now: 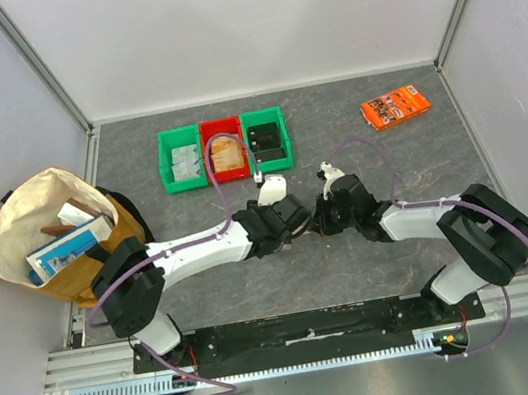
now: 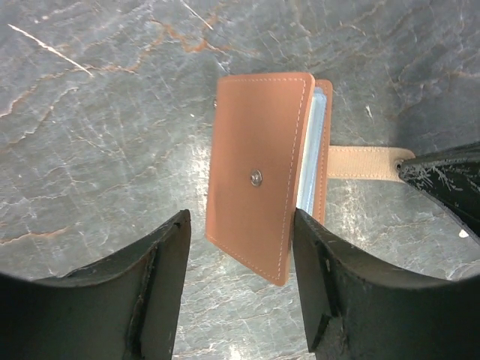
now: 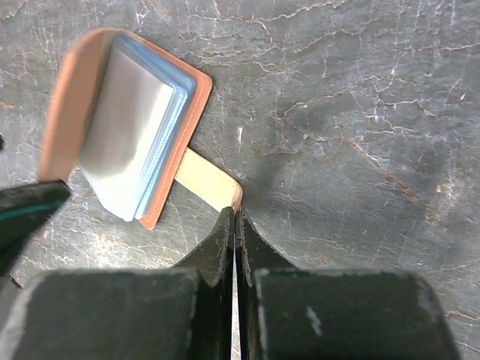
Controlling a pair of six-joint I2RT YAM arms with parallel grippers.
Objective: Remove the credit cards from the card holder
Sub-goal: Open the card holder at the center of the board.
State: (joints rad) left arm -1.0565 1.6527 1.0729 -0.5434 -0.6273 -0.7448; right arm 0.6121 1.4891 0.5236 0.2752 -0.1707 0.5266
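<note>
The reddish-brown card holder point(image 2: 259, 172) stands half open on the grey table, its cover lifted. Light blue and whitish sleeves point(image 3: 131, 127) show inside; I cannot tell whether cards are in them. My right gripper point(image 3: 237, 217) is shut on the holder's tan tab point(image 3: 206, 180). My left gripper point(image 2: 240, 277) is open, with the cover's lower corner between its fingers and close to the right finger point(image 2: 330, 285). In the top view the two grippers point(image 1: 298, 220) point(image 1: 326, 215) meet at mid-table and hide the holder. Grey-silver point(image 1: 184, 162), tan point(image 1: 228, 155) and black point(image 1: 266, 139) credit cards lie in the bins.
Two green bins point(image 1: 163, 164) point(image 1: 280, 119) and a red bin point(image 1: 219, 126) stand in a row behind the grippers. An orange printed packet point(image 1: 396, 105) lies at the back right. A cloth bag point(image 1: 58, 237) with boxes sits at the left edge.
</note>
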